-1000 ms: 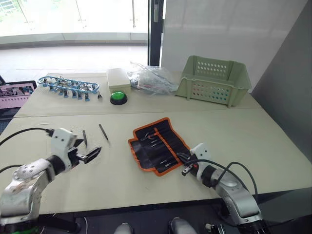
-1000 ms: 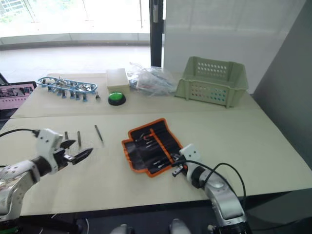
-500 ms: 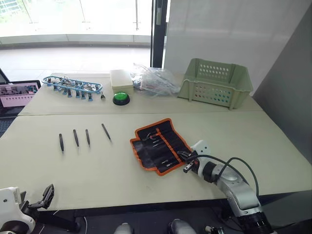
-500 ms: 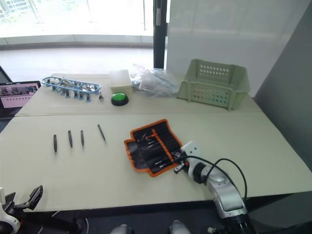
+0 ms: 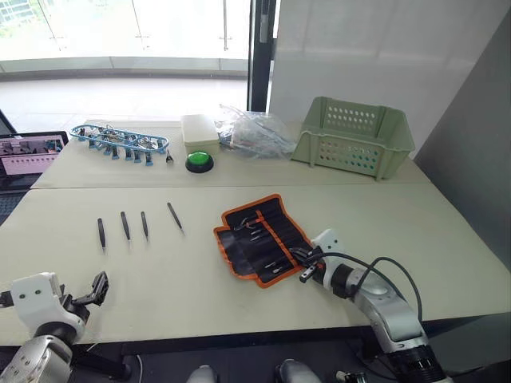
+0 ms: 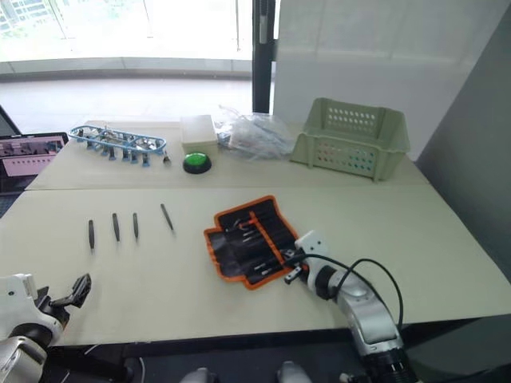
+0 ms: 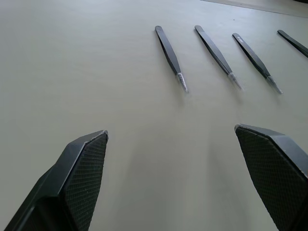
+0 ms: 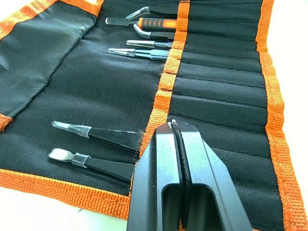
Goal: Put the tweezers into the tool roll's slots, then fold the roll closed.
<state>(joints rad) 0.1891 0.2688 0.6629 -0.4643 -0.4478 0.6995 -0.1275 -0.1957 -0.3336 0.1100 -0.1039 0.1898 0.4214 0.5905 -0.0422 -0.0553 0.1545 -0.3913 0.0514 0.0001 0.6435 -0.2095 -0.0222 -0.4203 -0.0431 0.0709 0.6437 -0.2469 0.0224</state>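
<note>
Pale table [image 5: 239, 295] bears tool roll [image 5: 262, 238], tweezers [image 5: 125, 227].

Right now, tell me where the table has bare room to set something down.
Free: the table right of the roll, up to the basket; the strip between the tweezers and the roll; the near edge between the left gripper and the right gripper. Crowded: the far row, from the blue rack through the green button and bags to the basket.
</note>
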